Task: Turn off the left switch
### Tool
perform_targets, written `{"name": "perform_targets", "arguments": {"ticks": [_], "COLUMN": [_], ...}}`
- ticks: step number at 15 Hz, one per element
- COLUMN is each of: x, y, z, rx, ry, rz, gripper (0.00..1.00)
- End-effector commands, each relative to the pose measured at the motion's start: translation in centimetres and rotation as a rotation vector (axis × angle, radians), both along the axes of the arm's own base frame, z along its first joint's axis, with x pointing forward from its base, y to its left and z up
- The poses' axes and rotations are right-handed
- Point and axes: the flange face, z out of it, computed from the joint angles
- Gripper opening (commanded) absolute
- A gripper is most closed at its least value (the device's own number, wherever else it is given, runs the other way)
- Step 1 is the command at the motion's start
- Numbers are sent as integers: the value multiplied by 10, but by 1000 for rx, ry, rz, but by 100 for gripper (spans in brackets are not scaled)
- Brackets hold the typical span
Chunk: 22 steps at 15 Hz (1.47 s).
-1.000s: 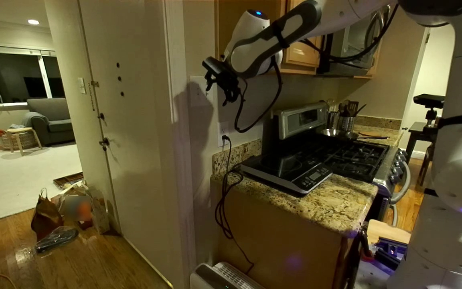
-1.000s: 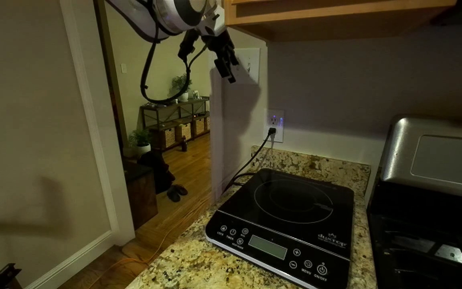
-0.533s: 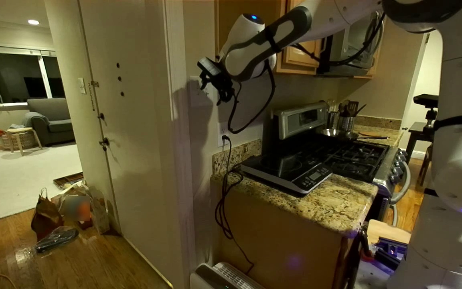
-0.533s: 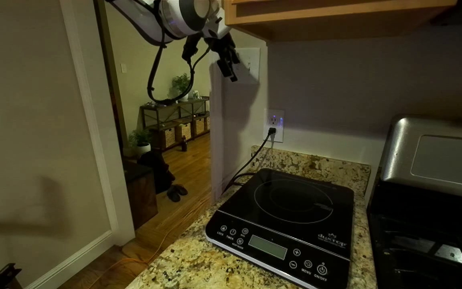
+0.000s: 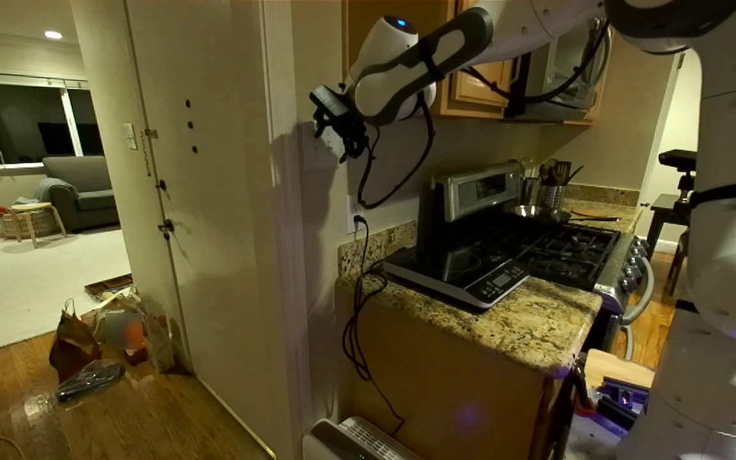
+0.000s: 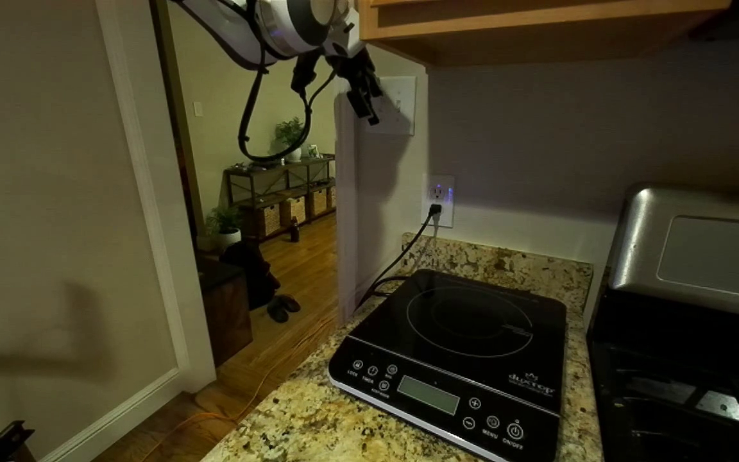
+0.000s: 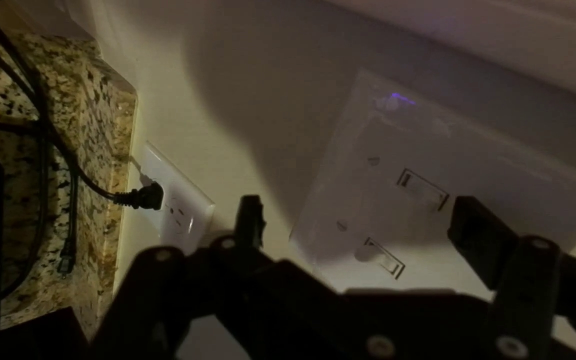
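The white switch plate (image 7: 473,165) with two toggles fills the right of the wrist view, turned on its side. The left switch (image 7: 422,191) is the upper toggle there; its lever is blurred. The right toggle (image 7: 380,257) shows below it. My gripper (image 7: 359,212) is open and empty, its fingers spread before the plate; the right finger appears just beside the left switch's slot. Contact cannot be told. In both exterior views the gripper (image 5: 329,144) (image 6: 373,108) is at the plate (image 5: 312,158) (image 6: 406,96) and partly covers it.
A socket plate (image 7: 188,210) with a dark plugged-in cord (image 6: 411,247) is below and right of the switch plate. A wooden cabinet (image 6: 536,29) hangs close above. A black induction cooktop (image 6: 472,321) lies on the granite counter (image 6: 308,410). Door trim (image 5: 285,211) borders the wall.
My gripper has moved left and slightly up in one exterior view, and slightly up in another. It stays open. Nothing else has visibly moved.
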Motion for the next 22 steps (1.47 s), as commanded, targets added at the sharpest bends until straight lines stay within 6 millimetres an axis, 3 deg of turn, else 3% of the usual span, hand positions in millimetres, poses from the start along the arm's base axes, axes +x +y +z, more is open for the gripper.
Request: {"name": "perform_targets", "arguments": {"ticks": [1,4,10,12,18,22], "x": [13,20,28,30,29,25], "y": [-8,-12,0,4,5,0], "z": [3,3,5,3,-5,-26], "rx": [4,19,65,71,68,32], "ry": [-31,-33,-70,-74,-75,-60], "rz": [-30,-41,-31,-26,-18,-3], "gripper": [74,49,10,6,7,7]}}
